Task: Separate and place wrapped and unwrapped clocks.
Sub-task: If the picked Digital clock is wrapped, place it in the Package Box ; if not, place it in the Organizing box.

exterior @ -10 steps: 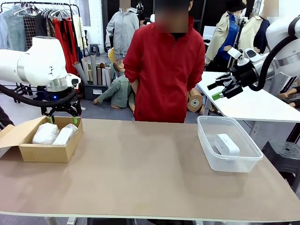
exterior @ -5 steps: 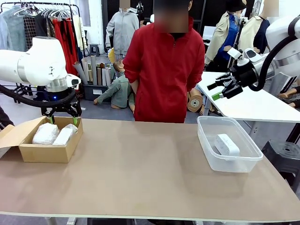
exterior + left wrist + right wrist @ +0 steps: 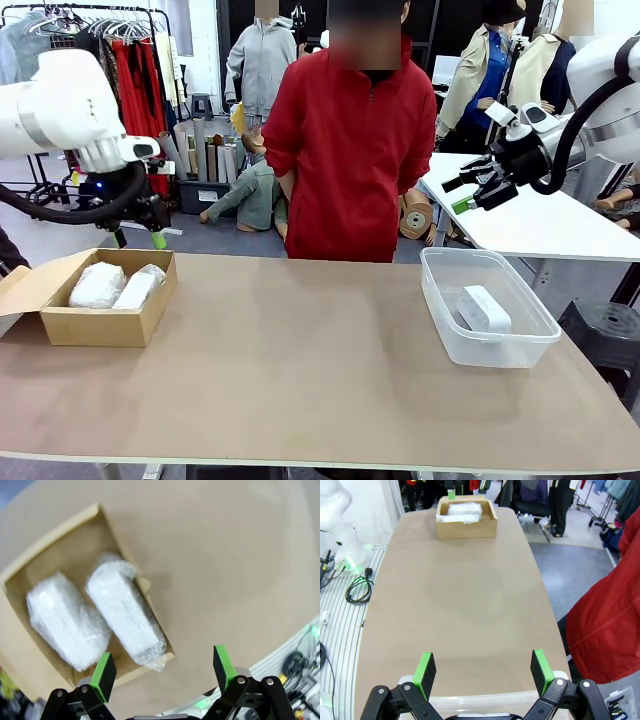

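Your left gripper (image 3: pixel 139 240) hangs fingers-down, jaws wide apart, nothing betw. the green pads (image 3: pixel 104 675). Your right gripper (image 3: pixel 455 194) is held high at the far right, pointing toward picture left, jaws also wide, empty. Person's hands are behind their back.

**Table layout**

At table's (image 3: pixel 300 370) left end: cardboard box (image 3: pixel 100 325), two wrapped clocks (image 3: pixel 97 285) (image 3: pixel 138 287) side by side inside. At right end: plastic bin (image 3: pixel 480 345), unwrapped clock (image 3: pixel 484 308) inside. Behind far edge, centre: person (image 3: pixel 350 150).
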Action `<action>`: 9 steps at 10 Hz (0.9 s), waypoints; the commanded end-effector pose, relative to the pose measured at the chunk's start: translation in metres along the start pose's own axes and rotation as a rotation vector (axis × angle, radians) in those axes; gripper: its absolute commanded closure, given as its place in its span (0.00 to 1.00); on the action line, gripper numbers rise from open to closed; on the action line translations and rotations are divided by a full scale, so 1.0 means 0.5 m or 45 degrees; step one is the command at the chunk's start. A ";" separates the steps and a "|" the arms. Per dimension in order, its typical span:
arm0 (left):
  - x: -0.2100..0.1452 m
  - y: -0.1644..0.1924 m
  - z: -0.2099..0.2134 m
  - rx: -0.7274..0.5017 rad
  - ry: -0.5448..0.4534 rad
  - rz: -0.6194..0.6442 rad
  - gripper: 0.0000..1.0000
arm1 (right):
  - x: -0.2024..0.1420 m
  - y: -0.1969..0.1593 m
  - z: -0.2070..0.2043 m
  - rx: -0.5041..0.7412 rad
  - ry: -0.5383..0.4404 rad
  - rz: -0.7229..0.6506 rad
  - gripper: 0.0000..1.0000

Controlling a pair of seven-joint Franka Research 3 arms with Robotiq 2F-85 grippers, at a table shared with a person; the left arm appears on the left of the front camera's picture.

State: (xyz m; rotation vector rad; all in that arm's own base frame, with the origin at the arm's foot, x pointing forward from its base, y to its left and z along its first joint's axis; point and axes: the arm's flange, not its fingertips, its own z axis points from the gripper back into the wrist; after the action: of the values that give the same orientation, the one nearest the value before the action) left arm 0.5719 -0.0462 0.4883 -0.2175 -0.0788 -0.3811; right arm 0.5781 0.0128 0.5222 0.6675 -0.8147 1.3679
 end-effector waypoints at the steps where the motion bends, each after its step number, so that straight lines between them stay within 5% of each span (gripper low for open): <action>1: 0.014 0.039 0.035 -0.107 -0.080 -0.273 0.00 | 0.004 0.001 0.002 -0.008 -0.004 0.017 0.00; 3: 0.028 0.042 0.107 -0.296 -0.284 -0.508 0.00 | 0.004 0.001 0.002 -0.008 -0.004 0.017 0.00; 5: 0.025 0.027 0.143 -0.294 -0.580 -0.762 0.00 | 0.004 0.001 0.002 -0.008 -0.004 0.017 0.00; 9: 0.000 0.023 0.192 -0.465 -0.674 -1.317 0.00 | 0.004 0.001 0.002 -0.008 -0.004 0.017 0.00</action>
State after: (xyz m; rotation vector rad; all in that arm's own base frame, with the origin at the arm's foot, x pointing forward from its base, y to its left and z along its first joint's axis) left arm 0.5745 -0.0287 0.5780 -0.5882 -0.6549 -1.2588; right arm 0.5781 0.0128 0.5222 0.6674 -0.8148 1.3679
